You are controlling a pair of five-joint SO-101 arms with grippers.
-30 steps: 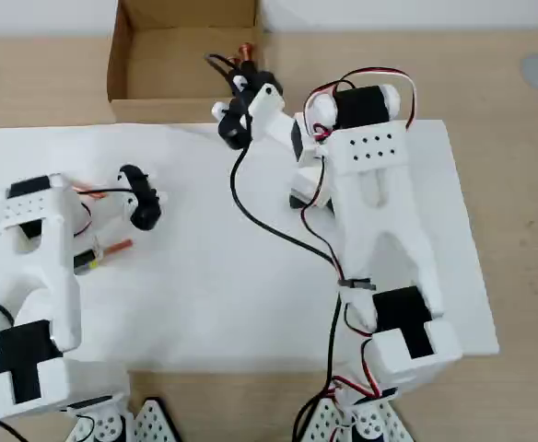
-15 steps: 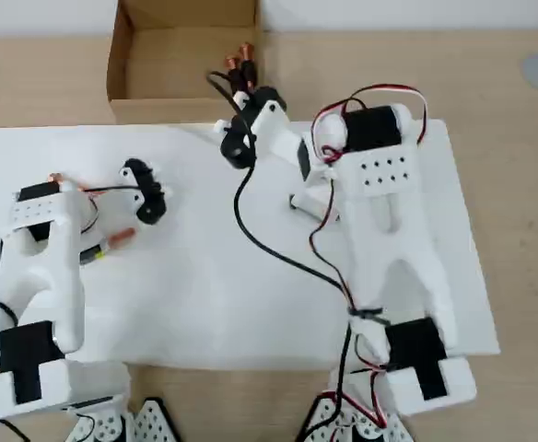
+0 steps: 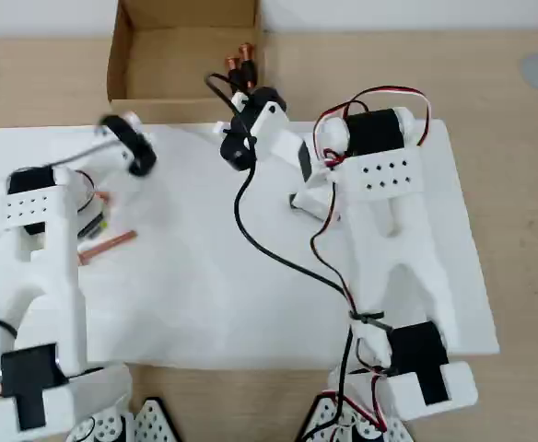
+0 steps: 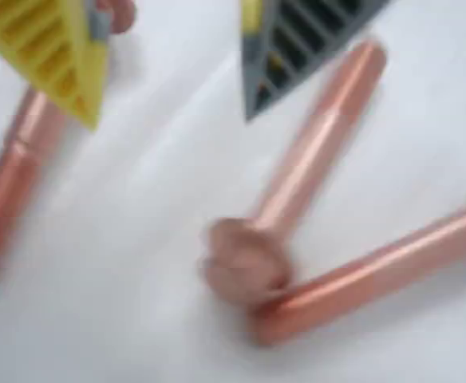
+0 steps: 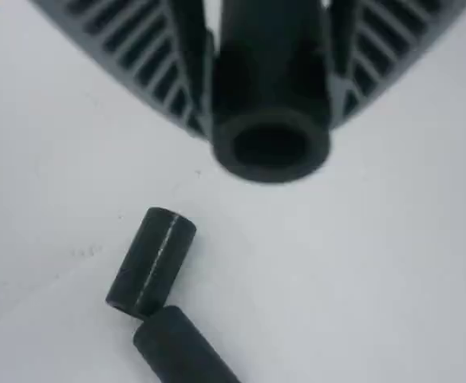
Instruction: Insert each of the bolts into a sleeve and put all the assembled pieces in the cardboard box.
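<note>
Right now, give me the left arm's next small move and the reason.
Probably centre the open left gripper over the shaft of the headed copper-coloured metal bolt. That bolt lies mostly beside the gap between its jaws, not inside it, and the right gripper holds a black cylindrical sleeve ready for a bolt.
</note>
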